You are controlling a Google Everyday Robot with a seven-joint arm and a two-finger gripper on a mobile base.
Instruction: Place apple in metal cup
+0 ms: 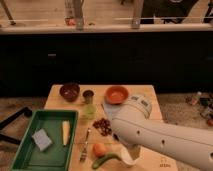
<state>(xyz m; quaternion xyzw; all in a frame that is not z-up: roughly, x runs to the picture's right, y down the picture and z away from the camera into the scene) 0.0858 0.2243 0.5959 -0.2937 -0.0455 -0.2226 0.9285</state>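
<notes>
The apple (pixel 99 149), small and orange-red, lies near the front edge of the wooden table (pixel 55 95). The metal cup (pixel 88 96) stands upright at the back, between the two bowls and well behind the apple. My white arm (pixel 150 132) reaches in from the right across the table's right half. Its gripper end is well above the table, just right of the apple, and hidden behind the arm. Nothing shows as held; the apple and cup both rest on the table.
A translucent green cup (pixel 90 111) stands just in front of the metal cup. Dark red grapes (pixel 103 126), a fork (pixel 85 145) and a curved green vegetable (pixel 106 160) surround the apple. A dark bowl (pixel 69 91) and an orange bowl (pixel 116 94) stand at the back. A green tray (pixel 22 150) lies on the left.
</notes>
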